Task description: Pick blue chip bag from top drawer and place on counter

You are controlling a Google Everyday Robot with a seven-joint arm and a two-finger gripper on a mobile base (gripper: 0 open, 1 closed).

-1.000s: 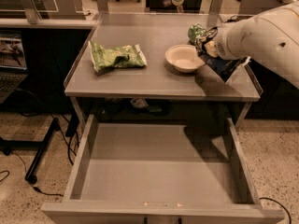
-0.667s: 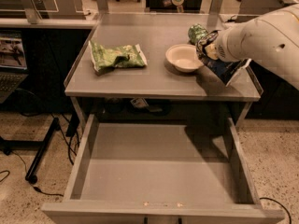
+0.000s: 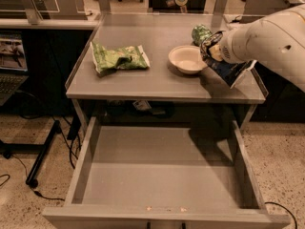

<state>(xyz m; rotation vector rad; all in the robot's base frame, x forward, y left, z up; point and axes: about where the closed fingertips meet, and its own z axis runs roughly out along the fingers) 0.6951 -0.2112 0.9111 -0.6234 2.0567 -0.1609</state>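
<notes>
Letting go of the blue chip bag (image 3: 229,69), my gripper (image 3: 210,49) hovers at three o'clock over the counter (image 3: 157,84). At six o'clock the top drawer (image 3: 157,175) stands open.

Glossy blue chip bag (image 3: 228,70) in gripper (image 3: 213,50)

The white arm (image 3: 271,37) is reaching in from the right edge of the frame, its gripper (image 3: 213,51) pointing left in the upper right, letting go of the blue chip bag (image 3: 232,70).
</notes>
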